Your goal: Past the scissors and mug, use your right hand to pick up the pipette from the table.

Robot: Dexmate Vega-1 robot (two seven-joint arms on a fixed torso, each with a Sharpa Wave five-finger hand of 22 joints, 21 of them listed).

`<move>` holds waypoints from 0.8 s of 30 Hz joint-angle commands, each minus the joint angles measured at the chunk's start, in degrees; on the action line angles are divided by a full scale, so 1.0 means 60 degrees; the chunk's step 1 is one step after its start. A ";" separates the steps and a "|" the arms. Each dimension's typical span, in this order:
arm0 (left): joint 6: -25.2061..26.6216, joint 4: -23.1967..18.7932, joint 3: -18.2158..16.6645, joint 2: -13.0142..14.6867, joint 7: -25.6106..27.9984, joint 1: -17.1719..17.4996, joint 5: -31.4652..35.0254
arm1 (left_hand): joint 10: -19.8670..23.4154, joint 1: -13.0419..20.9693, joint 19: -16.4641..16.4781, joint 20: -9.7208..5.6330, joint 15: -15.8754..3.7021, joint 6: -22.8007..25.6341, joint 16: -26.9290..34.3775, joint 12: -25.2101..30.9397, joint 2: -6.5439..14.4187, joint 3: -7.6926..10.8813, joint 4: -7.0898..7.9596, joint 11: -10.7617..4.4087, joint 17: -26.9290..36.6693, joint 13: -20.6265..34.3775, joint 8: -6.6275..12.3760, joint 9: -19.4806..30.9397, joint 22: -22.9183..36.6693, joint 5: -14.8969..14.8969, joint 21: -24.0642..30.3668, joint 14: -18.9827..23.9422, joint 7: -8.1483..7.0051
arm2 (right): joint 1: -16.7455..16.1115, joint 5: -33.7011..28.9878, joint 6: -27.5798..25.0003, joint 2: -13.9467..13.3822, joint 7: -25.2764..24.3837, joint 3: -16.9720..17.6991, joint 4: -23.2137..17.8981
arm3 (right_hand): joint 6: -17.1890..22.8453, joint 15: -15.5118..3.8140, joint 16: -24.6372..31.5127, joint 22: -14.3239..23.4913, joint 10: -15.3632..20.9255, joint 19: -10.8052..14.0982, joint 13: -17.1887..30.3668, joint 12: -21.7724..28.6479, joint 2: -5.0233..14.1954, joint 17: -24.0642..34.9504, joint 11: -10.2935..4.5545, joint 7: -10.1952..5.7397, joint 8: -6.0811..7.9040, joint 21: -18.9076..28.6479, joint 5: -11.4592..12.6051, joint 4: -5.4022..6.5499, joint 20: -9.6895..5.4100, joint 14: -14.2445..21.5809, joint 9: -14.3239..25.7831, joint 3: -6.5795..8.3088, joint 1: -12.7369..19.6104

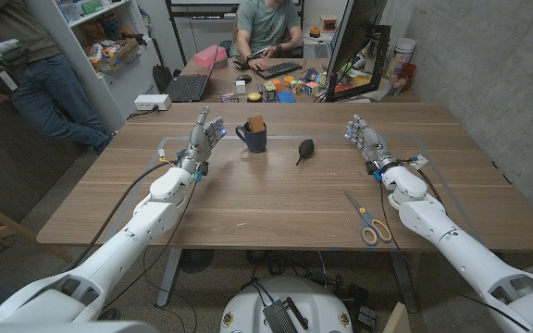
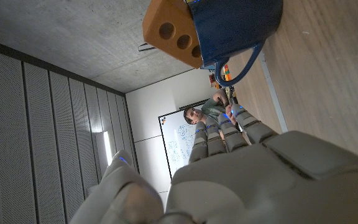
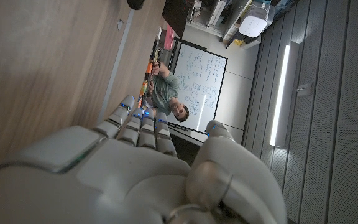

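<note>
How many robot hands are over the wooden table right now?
2. The left robot hand is beside the blue mug; the right robot hand is beyond the scissors. Both hold nothing.

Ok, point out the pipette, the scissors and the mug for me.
pipette [image 1: 304, 148]: head view, on its dark bulb.
scissors [image 1: 374, 231]: head view, on the orange handles.
mug [image 1: 254, 140]: head view, on the dark blue side wall.

White-shelled arms, black cables, grey hands with blue-lit fingertips [image 1: 217, 132].
</note>
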 commanded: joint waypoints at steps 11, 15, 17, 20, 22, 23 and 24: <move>0.0218 0.0239 0.0060 0.0022 -0.0034 -0.0101 0.0014 | 0.0058 0.0024 0.0078 0.0037 -0.0006 0.0104 0.0064 0.0046 -0.0070 0.0027 -0.0012 -0.0016 0.0046 0.0031 0.0053 0.0048 0.0026 0.0076 0.0046 0.0086 0.0014 | 0.0029 -0.0118 -0.0014 -0.0006 -0.0111 -0.0033 -0.0012 | 0.0136 -0.0009 0.0046 0.0054 0.0111 0.0122 0.0020 0.0039 0.0015 0.0020 -0.0037 -0.0033 0.0055 0.0020 0.0063 -0.0058 -0.0073 0.0109 0.0036 0.0054 0.0085; 0.0234 0.0243 0.0064 0.0020 -0.0032 -0.0109 0.0014 | 0.0052 0.0030 0.0067 0.0043 -0.0024 0.0110 0.0064 0.0043 -0.0065 0.0017 -0.0016 0.0007 0.0046 0.0031 0.0053 0.0048 0.0027 0.0085 0.0044 0.0087 0.0006 | 0.0046 -0.0196 0.0053 -0.0034 -0.0132 -0.0035 -0.0045 | 0.0182 -0.0022 0.0056 0.0055 0.0131 0.0143 0.0018 0.0044 0.0019 0.0016 -0.0035 -0.0091 0.0066 0.0007 0.0068 -0.0077 -0.0061 0.0153 0.0036 0.0051 0.0095; 0.0255 0.0240 0.0076 0.0028 -0.0035 -0.0115 0.0024 | 0.0057 0.0033 0.0067 0.0044 -0.0020 0.0111 0.0063 0.0044 -0.0062 0.0011 -0.0018 -0.0004 0.0046 0.0031 0.0052 0.0049 0.0027 0.0089 0.0044 0.0087 0.0002 | 0.0064 -0.0408 0.0080 -0.0145 -0.0213 -0.0075 -0.0133 | 0.0226 -0.0040 0.0059 0.0057 0.0186 0.0178 0.0017 0.0063 0.0024 0.0007 -0.0034 -0.0143 0.0078 0.0004 0.0078 -0.0101 -0.0060 0.0190 0.0037 0.0063 0.0123; 0.0290 0.0235 0.0086 0.0030 -0.0017 -0.0115 0.0030 | 0.0061 0.0037 0.0067 0.0049 -0.0021 0.0119 0.0063 0.0045 -0.0056 0.0003 -0.0022 -0.0020 0.0047 0.0031 0.0052 0.0049 0.0027 0.0097 0.0045 0.0087 0.0005 | 0.0082 -0.0617 0.0142 -0.0261 -0.0248 -0.0115 -0.0230 | 0.0551 -0.0137 0.0035 0.0061 0.0312 0.0263 0.0012 0.0096 0.0075 -0.0023 -0.0129 -0.0618 0.0169 -0.0044 0.0123 -0.0213 -0.0046 0.0264 0.0041 0.0126 0.0256; 0.0342 0.0207 0.0094 0.0038 0.0043 -0.0110 0.0050 | 0.0060 0.0039 0.0064 0.0050 -0.0020 0.0126 0.0064 0.0044 -0.0052 -0.0003 -0.0024 0.0000 0.0047 0.0031 0.0054 0.0049 0.0027 0.0101 0.0045 0.0089 0.0004 | 0.0100 -0.0699 0.0207 -0.0301 -0.0231 -0.0127 -0.0265 | 0.0636 -0.0209 0.0030 0.0062 0.0410 0.0317 0.0010 0.0125 0.0100 -0.0035 -0.0245 -0.0738 0.0177 -0.0065 0.0146 -0.0281 -0.0047 0.0321 0.0044 0.0171 0.0341; 0.0350 0.0202 0.0094 0.0039 0.0049 -0.0110 0.0050 | 0.0058 0.0040 0.0061 0.0048 -0.0027 0.0125 0.0064 0.0043 -0.0051 -0.0004 -0.0024 0.0000 0.0047 0.0031 0.0053 0.0049 0.0027 0.0102 0.0044 0.0089 0.0006 | 0.0100 -0.0699 0.0204 -0.0301 -0.0233 -0.0127 -0.0268 | 0.0705 -0.0244 0.0028 0.0062 0.0473 0.0377 0.0009 0.0141 0.0140 -0.0044 -0.0337 -0.0803 0.0184 -0.0074 0.0166 -0.0346 -0.0050 0.0372 0.0045 0.0224 0.0432; 0.0321 0.0221 0.0095 0.0031 0.0005 -0.0115 0.0038 | 0.0056 0.0041 0.0062 0.0050 -0.0021 0.0125 0.0063 0.0043 -0.0050 -0.0007 -0.0025 -0.0014 0.0047 0.0031 0.0052 0.0049 0.0027 0.0104 0.0045 0.0087 0.0002 | 0.0140 -0.0795 0.0270 -0.0332 -0.0209 -0.0154 -0.0288 | 0.0738 -0.0258 0.0030 0.0063 0.0514 0.0430 0.0008 0.0150 0.0151 -0.0049 -0.0450 -0.0846 0.0182 -0.0078 0.0176 -0.0390 -0.0060 0.0422 0.0047 0.0254 0.0489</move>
